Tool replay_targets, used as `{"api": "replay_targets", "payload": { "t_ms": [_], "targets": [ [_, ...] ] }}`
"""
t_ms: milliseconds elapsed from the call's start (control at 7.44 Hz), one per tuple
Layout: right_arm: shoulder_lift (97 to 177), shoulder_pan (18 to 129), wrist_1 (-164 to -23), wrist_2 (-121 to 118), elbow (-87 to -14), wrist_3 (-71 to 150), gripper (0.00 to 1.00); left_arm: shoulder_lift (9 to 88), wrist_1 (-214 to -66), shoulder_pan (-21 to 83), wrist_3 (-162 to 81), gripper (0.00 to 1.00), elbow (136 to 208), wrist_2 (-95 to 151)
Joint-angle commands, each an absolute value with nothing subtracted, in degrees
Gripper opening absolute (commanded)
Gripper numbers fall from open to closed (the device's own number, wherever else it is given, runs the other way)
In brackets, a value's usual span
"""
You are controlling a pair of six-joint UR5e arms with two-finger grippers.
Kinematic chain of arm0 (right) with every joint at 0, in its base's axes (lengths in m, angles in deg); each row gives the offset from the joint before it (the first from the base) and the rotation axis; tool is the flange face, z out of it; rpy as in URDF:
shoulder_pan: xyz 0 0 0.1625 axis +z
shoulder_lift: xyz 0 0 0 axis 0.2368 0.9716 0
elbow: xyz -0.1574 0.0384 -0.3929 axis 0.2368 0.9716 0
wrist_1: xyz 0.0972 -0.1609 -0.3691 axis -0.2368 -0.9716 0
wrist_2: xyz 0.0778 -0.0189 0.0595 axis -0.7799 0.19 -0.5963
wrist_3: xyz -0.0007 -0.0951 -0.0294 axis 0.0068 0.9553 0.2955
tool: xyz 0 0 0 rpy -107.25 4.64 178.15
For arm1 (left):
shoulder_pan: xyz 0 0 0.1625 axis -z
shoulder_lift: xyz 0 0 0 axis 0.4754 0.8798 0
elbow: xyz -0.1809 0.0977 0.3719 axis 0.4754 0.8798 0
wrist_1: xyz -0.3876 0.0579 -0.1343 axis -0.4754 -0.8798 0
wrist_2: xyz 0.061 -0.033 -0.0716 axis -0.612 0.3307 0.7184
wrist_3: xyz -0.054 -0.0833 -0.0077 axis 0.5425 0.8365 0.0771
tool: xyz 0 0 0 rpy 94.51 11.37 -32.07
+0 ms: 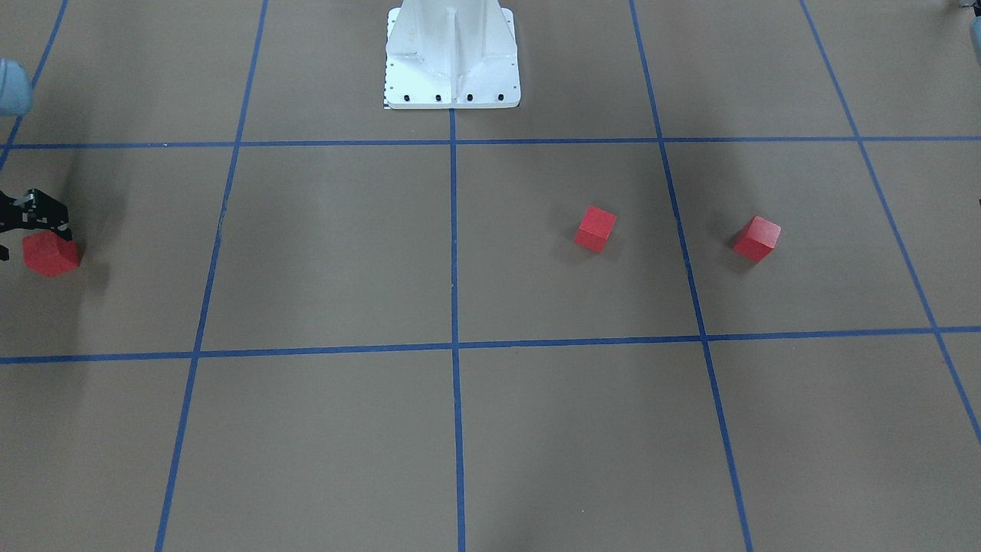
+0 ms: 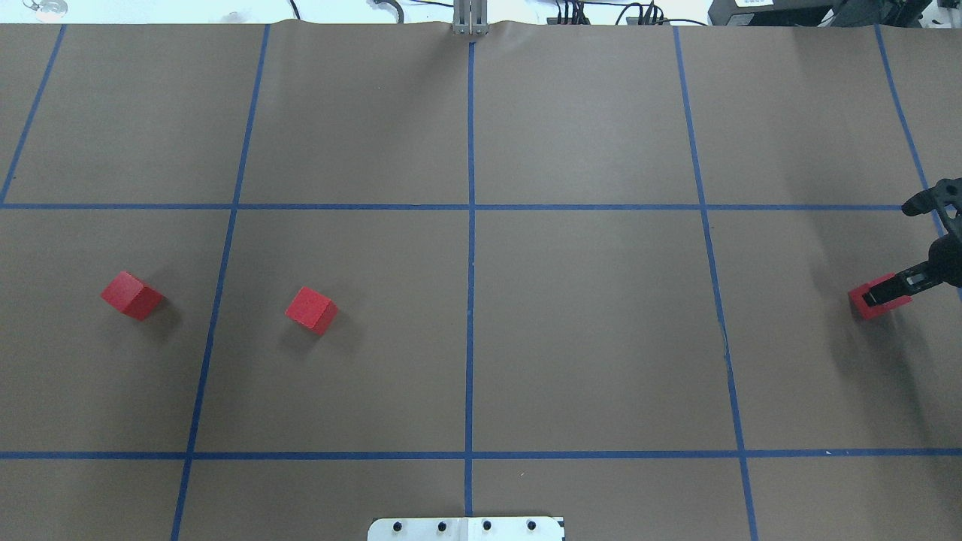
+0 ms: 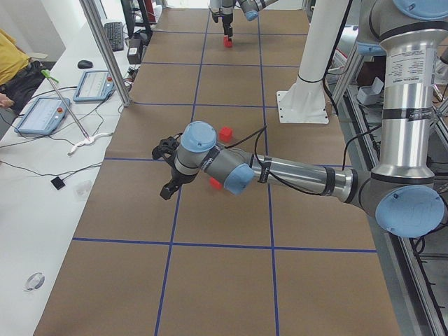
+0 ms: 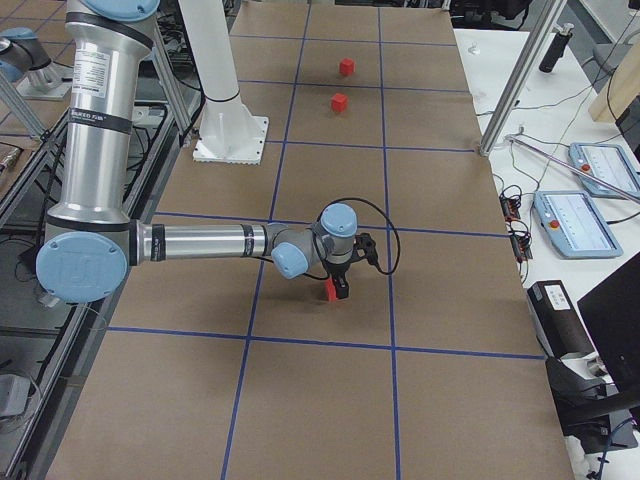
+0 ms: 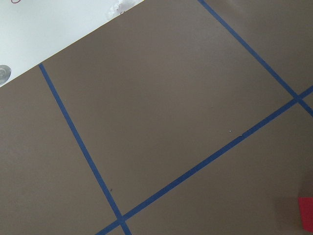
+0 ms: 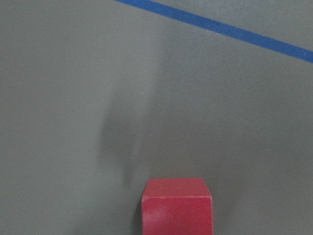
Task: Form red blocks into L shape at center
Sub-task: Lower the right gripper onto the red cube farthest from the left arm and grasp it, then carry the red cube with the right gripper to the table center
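Three red blocks (image 2: 310, 309) sit apart: two in the robot's left half, the third block (image 2: 872, 311) far right at the right gripper (image 2: 887, 291) (open, not clamped; left gripper (image 3: 168, 171) likewise open). The center (image 2: 470, 330) lies leftward of it, and this gripper is the nearer one.

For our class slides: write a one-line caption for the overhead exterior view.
Right gripper at one red block; two other red blocks sit apart on the left.

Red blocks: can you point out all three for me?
Far-left red block (image 2: 129, 291), overhead view, top face.
Middle red block (image 2: 308, 305), overhead view, top face.
Right red block (image 1: 50, 256), front-facing view, its middle.
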State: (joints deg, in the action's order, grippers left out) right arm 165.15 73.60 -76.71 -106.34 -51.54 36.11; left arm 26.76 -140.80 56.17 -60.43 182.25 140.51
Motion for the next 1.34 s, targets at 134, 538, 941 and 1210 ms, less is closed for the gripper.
{"api": "replay_targets", "payload": {
  "t_ms": [134,538,941,1210],
  "targets": [
    [164.8,73.2,-76.8,-105.8,-50.9,36.0,0.42,26.7,-140.9,56.2,-60.5,1.00,182.2,141.4],
    [162.4,73.5,-77.5,-106.5,-52.5,35.4,0.00,26.7,-140.9,56.2,-60.4,1.00,182.2,141.4],
    [150.2,70.3,-83.9,-106.6,-54.7,19.2,0.00,26.7,-140.8,56.3,-60.3,1.00,182.1,141.4],
    [138.6,62.6,-90.6,-103.4,-54.7,6.0,0.00,26.7,-140.8,56.2,-60.3,1.00,181.9,141.4]
  ]
}}
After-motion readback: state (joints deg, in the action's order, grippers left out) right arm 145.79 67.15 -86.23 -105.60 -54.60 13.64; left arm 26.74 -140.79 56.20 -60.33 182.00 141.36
